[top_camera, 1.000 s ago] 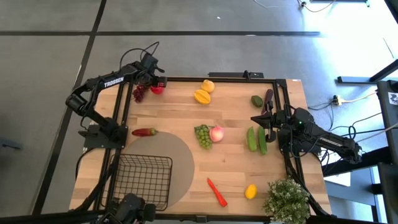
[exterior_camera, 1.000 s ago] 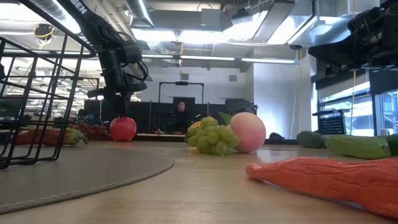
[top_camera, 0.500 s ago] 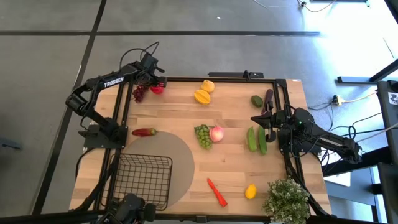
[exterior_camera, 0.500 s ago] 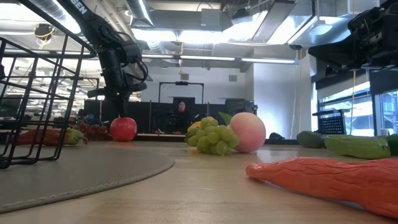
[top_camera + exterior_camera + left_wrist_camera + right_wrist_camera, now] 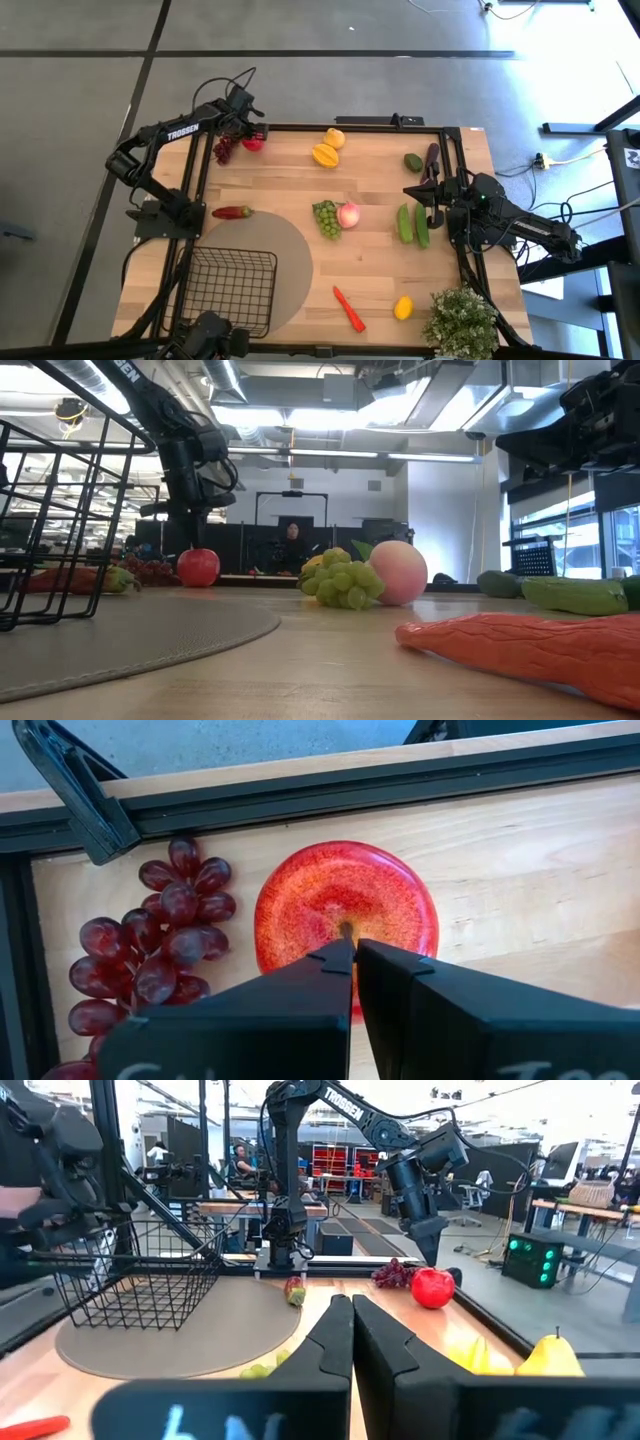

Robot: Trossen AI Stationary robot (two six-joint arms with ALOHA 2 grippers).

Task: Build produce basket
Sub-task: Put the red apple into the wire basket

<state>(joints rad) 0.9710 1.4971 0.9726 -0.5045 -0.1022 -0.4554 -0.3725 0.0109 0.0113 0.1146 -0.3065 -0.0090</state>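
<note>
A red apple [image 5: 252, 143] rests on its underside at the table's far left corner, with a purple grape bunch [image 5: 150, 940] lying beside it. My left gripper [image 5: 353, 948] stands right over the apple's top, shut at the stem dimple. In the low view the apple [image 5: 198, 567] sits on the wood under that gripper [image 5: 197, 540]. The black wire basket [image 5: 232, 290] stands on the round tan mat [image 5: 285, 245] at the near left. My right gripper [image 5: 410, 192] waits shut at the right side, holding nothing. My left gripper pinches the apple's short stem [image 5: 346, 929] between its two fingertips, at the middle of the apple's top. The fingers come slanting down from above. The apple sits upright on the table. The fingertips cover most of the stem.
Green grapes [image 5: 326, 218] and a pink peach [image 5: 348, 214] lie mid-table. Yellow fruits [image 5: 328, 148] lie at the far edge, two cucumbers [image 5: 412, 222] and an eggplant [image 5: 432, 158] at the right. A red chili [image 5: 232, 212], an orange vegetable [image 5: 348, 308], a lemon [image 5: 403, 307] and a potted plant [image 5: 462, 320] are nearer.
</note>
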